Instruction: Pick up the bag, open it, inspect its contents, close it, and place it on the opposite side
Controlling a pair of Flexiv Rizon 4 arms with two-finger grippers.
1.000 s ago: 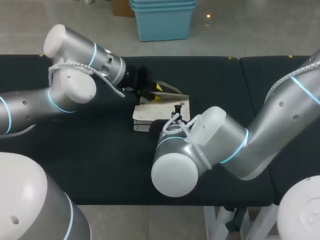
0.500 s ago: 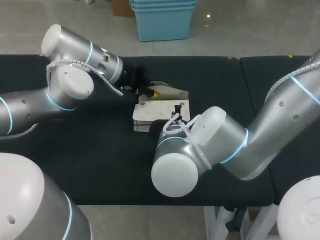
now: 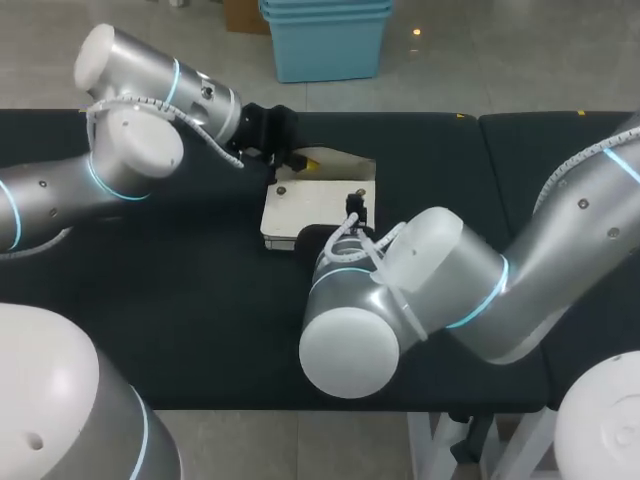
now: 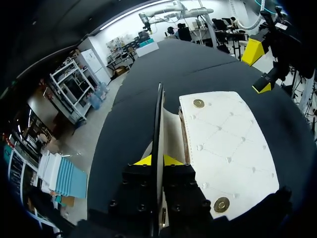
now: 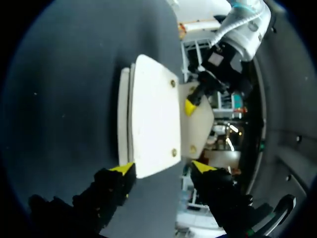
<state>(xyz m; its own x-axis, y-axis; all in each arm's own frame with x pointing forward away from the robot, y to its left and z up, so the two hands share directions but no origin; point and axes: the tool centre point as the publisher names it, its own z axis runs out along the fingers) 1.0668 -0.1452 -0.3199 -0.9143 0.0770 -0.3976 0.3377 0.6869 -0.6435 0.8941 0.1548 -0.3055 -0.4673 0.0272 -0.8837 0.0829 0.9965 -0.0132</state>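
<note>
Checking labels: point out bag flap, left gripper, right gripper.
bag flap point(image 3: 340, 165), head view, its middle.
left gripper point(image 4: 157, 159), left wrist view, between tips.
right gripper point(image 5: 163, 168), right wrist view, between tips.

- I see one dark, matte black surface point(image 3: 200, 300) filling most of the head view, running from 9 o'clock across to 3 o'clock.
- A seam point(image 3: 484, 140) at about 2 o'clock splits it into a wide main panel and a second panel point(image 3: 515, 155) butted against it on the same level.
- Two small yellowish marks point(image 3: 460, 115) sit on the far edge near 1 o'clock, one either side of the seam; I can't tell what they are.
- White legs point(image 3: 430, 445) show under the near edge at about 5 o'clock.
- Both wrist views show the same black covering point(image 4: 198, 59), plain and unpatterned point(image 5: 64, 74).
</note>
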